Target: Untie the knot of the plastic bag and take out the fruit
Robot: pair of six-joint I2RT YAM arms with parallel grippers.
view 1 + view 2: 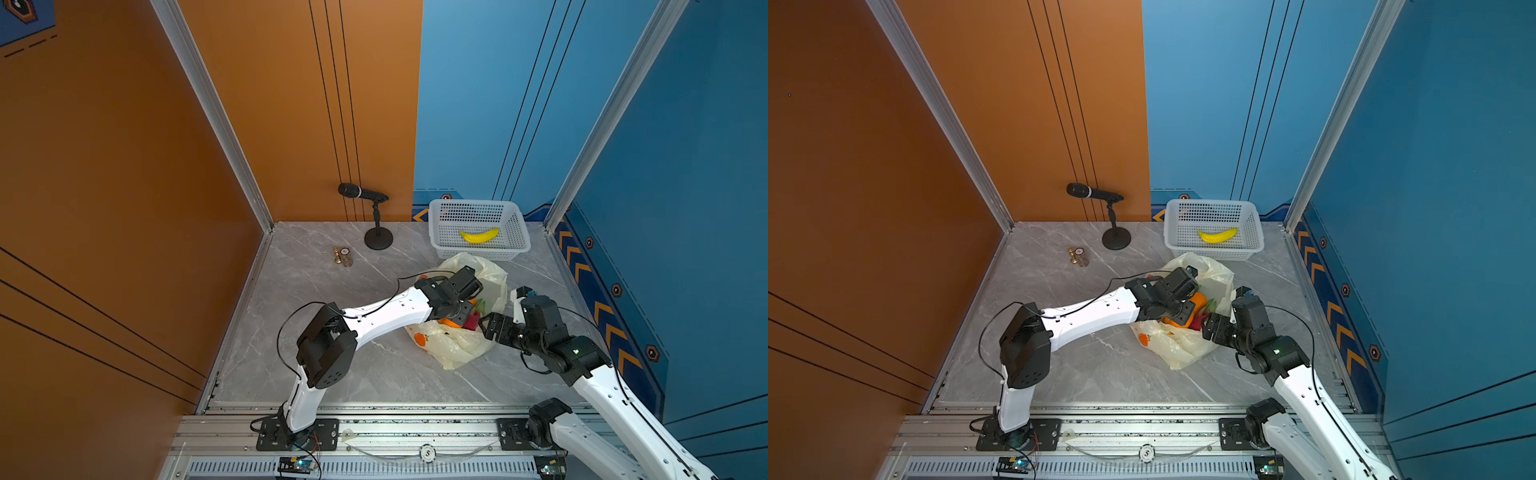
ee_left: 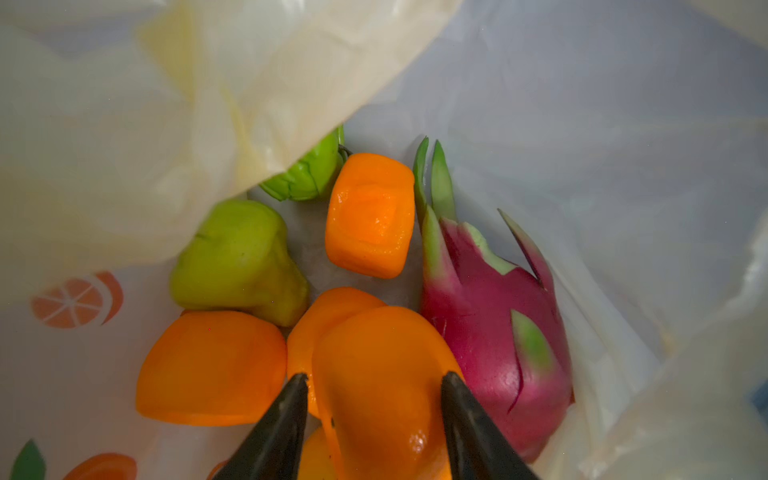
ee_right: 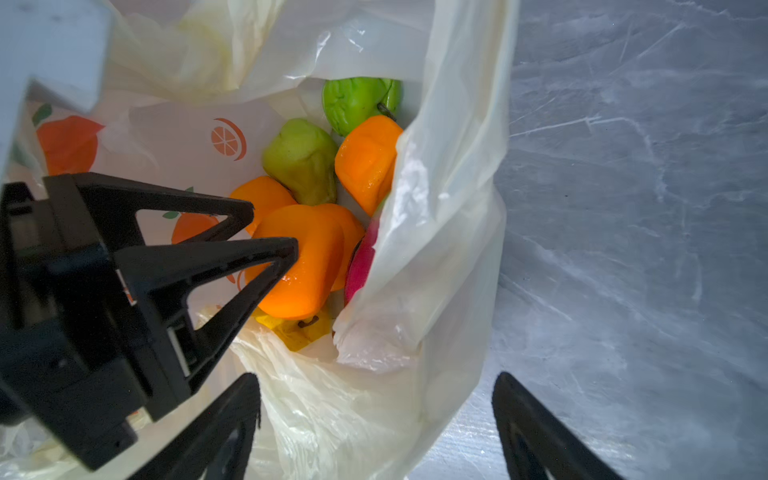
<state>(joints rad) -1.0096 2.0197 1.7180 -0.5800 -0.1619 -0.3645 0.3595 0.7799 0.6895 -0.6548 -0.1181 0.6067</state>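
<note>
Inside plastic bag [image 3: 436, 208] | yellow fruit [image 3: 291, 334] beside orange [image 3: 307, 266] | both wrist views

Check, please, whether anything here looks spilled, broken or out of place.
Nothing stands out. The plastic bag lies open on the table with the fruit inside it, none spilled. The banana lies in the white basket.

In both top views my left arm [image 1: 386, 311] hides most of the fruit [image 1: 448, 321]. In the right wrist view a fold of the plastic bag [image 3: 436, 208] covers most of the dragon fruit [image 3: 361, 262]; whether the left gripper [image 2: 375, 375] presses the orange [image 2: 365, 353], I cannot tell.
</note>
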